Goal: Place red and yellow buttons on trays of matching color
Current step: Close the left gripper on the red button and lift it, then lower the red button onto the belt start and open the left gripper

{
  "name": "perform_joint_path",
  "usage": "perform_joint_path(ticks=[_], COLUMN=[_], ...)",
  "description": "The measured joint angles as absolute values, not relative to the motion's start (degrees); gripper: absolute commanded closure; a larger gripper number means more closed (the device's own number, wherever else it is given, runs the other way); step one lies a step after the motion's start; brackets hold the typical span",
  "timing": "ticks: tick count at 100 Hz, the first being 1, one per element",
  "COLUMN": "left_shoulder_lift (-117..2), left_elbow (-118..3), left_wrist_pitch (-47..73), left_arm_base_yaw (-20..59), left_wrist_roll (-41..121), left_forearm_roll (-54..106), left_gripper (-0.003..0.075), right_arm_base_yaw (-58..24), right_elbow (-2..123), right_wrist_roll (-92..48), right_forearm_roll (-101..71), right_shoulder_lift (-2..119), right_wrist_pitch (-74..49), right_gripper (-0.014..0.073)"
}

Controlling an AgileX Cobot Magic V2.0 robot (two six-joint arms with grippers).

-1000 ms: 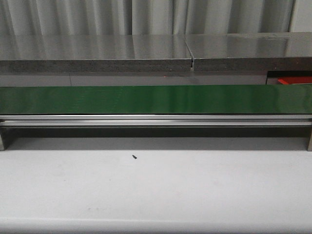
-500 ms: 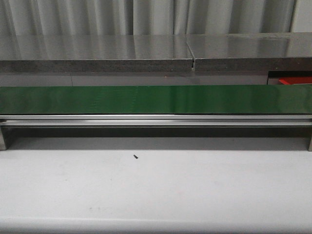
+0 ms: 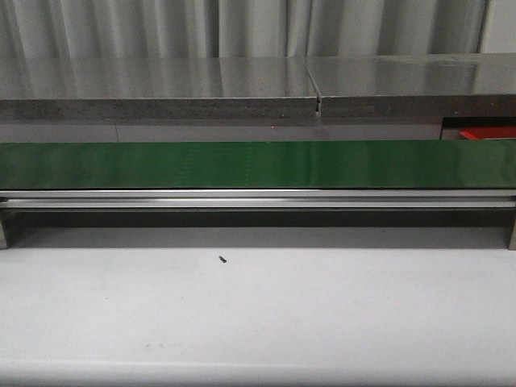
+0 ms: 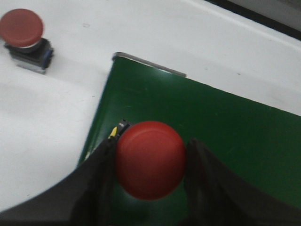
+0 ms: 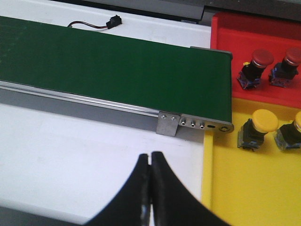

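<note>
In the left wrist view my left gripper (image 4: 151, 143) is shut on a red button (image 4: 150, 160) and holds it over the end of the green belt (image 4: 225, 127). A second red button (image 4: 21, 28) stands on the white table beside the belt. In the right wrist view my right gripper (image 5: 150, 155) is shut and empty over the white table, near the yellow tray (image 5: 244, 188). That tray holds two yellow buttons (image 5: 258, 122). The red tray (image 5: 235, 33) behind it holds two red buttons (image 5: 256, 63). Neither gripper shows in the front view.
The green belt (image 3: 258, 165) spans the front view, with a corner of the red tray (image 3: 488, 131) at its far right. A small black screw (image 3: 221, 259) lies on the white table. A black sensor with a cable (image 5: 113, 21) lies behind the belt (image 5: 117, 61).
</note>
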State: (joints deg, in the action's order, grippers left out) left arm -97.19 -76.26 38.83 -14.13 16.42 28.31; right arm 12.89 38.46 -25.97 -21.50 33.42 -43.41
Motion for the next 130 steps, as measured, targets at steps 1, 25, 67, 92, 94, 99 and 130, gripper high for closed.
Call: perform_joint_path(ticks=[1,25,67,92,94,99,130], left_shoulder_lift=[-97.2,-97.9,-101.0,-101.0,-101.0,-101.0,-98.9], left_elbow=[-76.3,-76.2,-76.2,-76.2,-76.2,-76.2,-79.4], left_wrist_pitch=[38.7,37.7,37.5,37.5,37.5,37.5,38.0], left_arm_base_yaw=[-13.8,-9.5,-9.3,-9.3,-9.2,-8.9,-10.1], left_wrist_roll=[16.4,16.8,16.8,17.6,17.6,17.8,17.8], left_forearm_roll=[28.4,28.9,29.3,29.3,29.3,29.2,28.1], left_gripper=[0.0739,0.0739,0.0584,0.0015,0.0003,0.0016,0.0073], right_arm_base_yaw=[12.9,12.9,12.9,12.9,12.9,12.9,12.9], right_elbow=[38.5,38.5,38.5,38.5,38.5,38.5,38.5], right_wrist_roll=[-26.0,-26.0,-26.0,-26.0,-26.0,-26.0,-26.0], right_forearm_roll=[-21.5,-21.5,-21.5,-21.5,-21.5,-21.5,-21.5], right_shoulder_lift=[33.4,33.4,33.4,33.4,33.4,33.4,33.4], right_wrist_pitch=[-43.4,-43.4,-43.4,-43.4,-43.4,-43.4,-43.4], right_gripper=[0.066,0.066,0.066,0.066,0.066,0.066,0.066])
